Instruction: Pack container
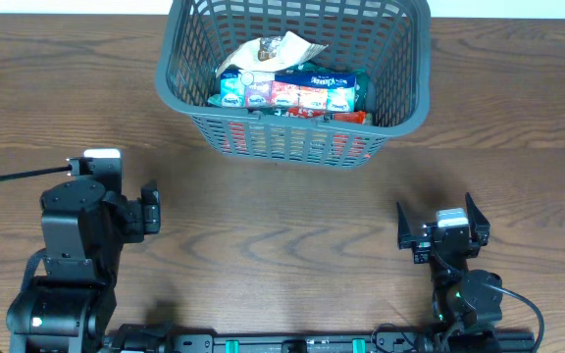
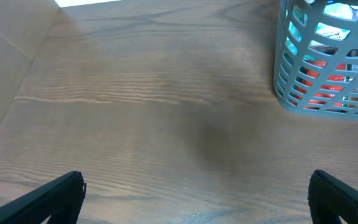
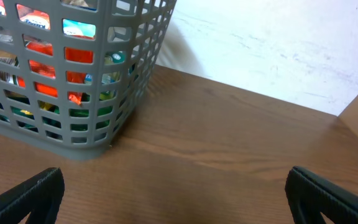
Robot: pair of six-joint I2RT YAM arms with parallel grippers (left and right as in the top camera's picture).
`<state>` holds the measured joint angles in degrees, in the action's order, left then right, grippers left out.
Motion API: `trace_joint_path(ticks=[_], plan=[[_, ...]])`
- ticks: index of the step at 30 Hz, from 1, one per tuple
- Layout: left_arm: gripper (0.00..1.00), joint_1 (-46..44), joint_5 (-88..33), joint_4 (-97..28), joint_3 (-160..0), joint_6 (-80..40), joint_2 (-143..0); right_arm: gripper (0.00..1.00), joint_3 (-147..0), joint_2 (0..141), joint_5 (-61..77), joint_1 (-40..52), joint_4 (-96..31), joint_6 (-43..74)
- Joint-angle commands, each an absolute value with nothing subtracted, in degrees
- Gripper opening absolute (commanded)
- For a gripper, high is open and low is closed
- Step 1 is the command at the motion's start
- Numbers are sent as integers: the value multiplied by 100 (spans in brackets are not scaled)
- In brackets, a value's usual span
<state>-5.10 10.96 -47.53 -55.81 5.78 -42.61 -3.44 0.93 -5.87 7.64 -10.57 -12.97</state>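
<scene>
"Starting at the fingers: what is their state?"

"My left fingers [image 2: 55, 196] are spread wide with nothing between them but bare wood. My right fingers [image 3: 30, 194] are spread just as wide and hold nothing either. Both sets hover low over the surface [image 1: 282, 226], near its front edge."

"Where is the container?"

"The container [image 1: 179, 88] sits upright at the far middle of the surface, well apart from both arms. It is ahead and to the right of my left fingers, ahead and to the left of my right ones. Inside lie a row of colourful tissue packets [image 1: 287, 93], a crumpled pale wrapper [image 1: 273, 51] and something red lower down."

"Which step applies?"

"I see no loose item on the surface, so I judge packing to be at or near its end. If another item arrives: grip it at its middle, lift above the rolled rim, lower straight into a free corner, then release. Do not approach through the lattice side, as a nudge there could slide the container."
</scene>
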Motion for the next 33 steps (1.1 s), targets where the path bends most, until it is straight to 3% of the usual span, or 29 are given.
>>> trace_joint_path(ticks=[1,16,23,27,33], plan=[[99,-532,1184,-4746,-5570,504,-4261,99,-311,32,-578,749,-1046,-1203],[99,-532,1229,-4956,-5570,506,-4241,99,-311,32,-578,749,-1046,-1203],[99,-534,919,-5542,-5557,497,-3562,99,-311,32,-578,749,-1046,-1203],[99,-534,552,-4720,-5323,506,-2930,99,-311,32,-578,749,-1046,-1203],[99,-534,309,-2338,-3896,502,-1909,99,-311,32,-578,749,-1046,-1203]])
